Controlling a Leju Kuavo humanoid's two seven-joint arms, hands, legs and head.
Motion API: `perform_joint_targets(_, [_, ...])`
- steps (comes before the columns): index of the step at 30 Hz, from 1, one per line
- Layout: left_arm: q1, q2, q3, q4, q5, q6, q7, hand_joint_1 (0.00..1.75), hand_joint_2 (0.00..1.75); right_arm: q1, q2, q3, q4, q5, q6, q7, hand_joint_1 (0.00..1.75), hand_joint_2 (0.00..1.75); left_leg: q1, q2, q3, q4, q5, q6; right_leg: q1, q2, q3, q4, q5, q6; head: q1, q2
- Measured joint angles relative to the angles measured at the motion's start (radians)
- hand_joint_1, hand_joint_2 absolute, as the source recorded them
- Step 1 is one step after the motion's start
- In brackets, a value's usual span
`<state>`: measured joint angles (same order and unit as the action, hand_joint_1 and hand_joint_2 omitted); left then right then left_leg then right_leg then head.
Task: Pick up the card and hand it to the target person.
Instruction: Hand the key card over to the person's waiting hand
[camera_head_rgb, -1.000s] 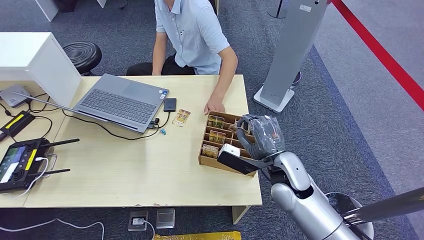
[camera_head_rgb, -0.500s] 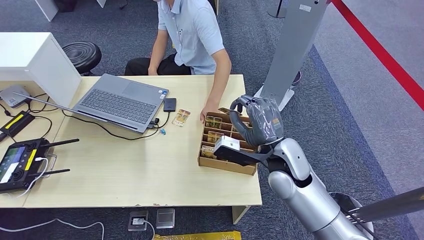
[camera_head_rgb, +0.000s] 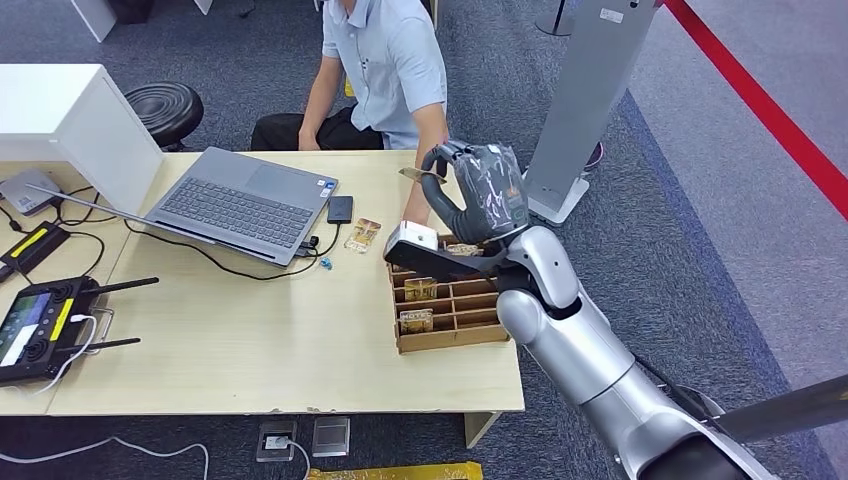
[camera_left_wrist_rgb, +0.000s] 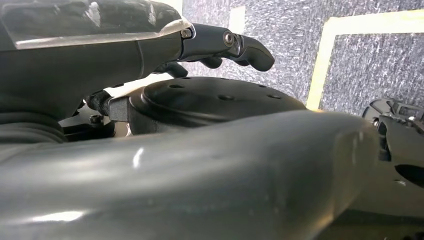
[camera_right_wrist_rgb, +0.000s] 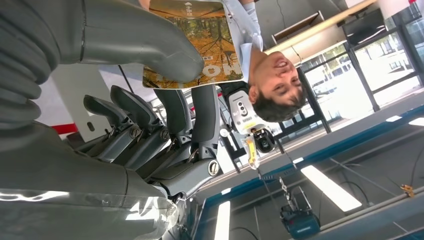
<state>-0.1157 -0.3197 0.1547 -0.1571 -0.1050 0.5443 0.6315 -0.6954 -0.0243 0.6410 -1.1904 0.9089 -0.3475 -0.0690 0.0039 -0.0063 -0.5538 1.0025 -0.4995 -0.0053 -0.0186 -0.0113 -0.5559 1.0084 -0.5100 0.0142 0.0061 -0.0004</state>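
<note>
Grey carpet surrounds a pale wooden table (camera_head_rgb: 250, 340) where a person (camera_head_rgb: 385, 70) sits at the far side. On its right end lies a brown divided box (camera_head_rgb: 450, 315) with cards standing in several compartments. An open laptop (camera_head_rgb: 240, 200) sits to the left, a controller (camera_head_rgb: 40, 325) at the left edge, and a loose card packet (camera_head_rgb: 362, 235) between laptop and box. Above the box, the right hand (camera_head_rgb: 478, 190) pinches the card (camera_right_wrist_rgb: 200, 42) between thumb and finger, raised toward the person. The left hand (camera_left_wrist_rgb: 220, 45) hangs by the robot's body, fingers extended, holding nothing visible.
</note>
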Motion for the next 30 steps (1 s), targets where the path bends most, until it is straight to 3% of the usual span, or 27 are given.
perform_joint_targets(12, [0.007,0.004,-0.029,-0.01,0.009,0.004,-0.018,0.0,0.0,-0.126,0.108,0.022,0.247,0.009,-0.021,-0.009,1.75,1.75,0.0,0.0,0.0,0.0,0.0,0.0,0.0,0.0,0.0,0.0,0.0,0.0,0.0,0.0])
perform_joint_targets(23, [0.008,0.004,-0.067,-0.017,0.016,-0.022,0.019,0.0,0.0,-0.209,0.215,0.063,0.43,0.049,-0.053,-0.035,1.73,1.75,0.0,0.0,0.0,0.0,0.0,0.0,0.0,0.0,0.0,0.0,0.0,0.0,0.0,0.0])
perform_joint_targets(24, [0.008,0.004,-0.069,-0.017,0.02,-0.023,0.019,0.0,0.0,-0.213,0.223,0.07,0.444,0.059,-0.056,-0.036,1.58,1.75,0.0,0.0,0.0,0.0,0.0,0.0,0.0,0.0,0.0,0.0,0.0,0.0,0.0,0.0])
perform_joint_targets(25, [0.008,0.004,-0.071,-0.017,0.025,-0.023,0.018,0.0,0.0,-0.216,0.23,0.076,0.455,0.067,-0.058,-0.037,1.24,1.75,0.0,0.0,0.0,0.0,0.0,0.0,0.0,0.0,0.0,0.0,0.0,0.0,0.0,0.0])
perform_joint_targets(27, [0.009,0.004,-0.075,-0.017,0.033,-0.022,0.018,0.0,0.0,-0.217,0.241,0.087,0.474,0.078,-0.061,-0.034,0.38,1.75,0.0,0.0,0.0,0.0,0.0,0.0,0.0,0.0,0.0,0.0,0.0,0.0,0.0,0.0])
perform_joint_targets(28, [0.01,0.004,-0.076,-0.017,0.037,-0.02,0.018,0.0,0.0,-0.219,0.246,0.091,0.483,0.081,-0.06,-0.031,0.1,1.75,0.0,0.0,0.0,0.0,0.0,0.0,0.0,0.0,0.0,0.0,0.0,0.0,0.0,0.0])
perform_joint_targets(30, [0.01,0.003,-0.079,-0.017,0.047,-0.012,0.018,0.0,0.0,-0.222,0.255,0.101,0.502,0.087,-0.054,-0.022,0.0,1.75,0.0,0.0,0.0,0.0,0.0,0.0,0.0,0.0,0.0,0.0,0.0,0.0,0.0,0.0])
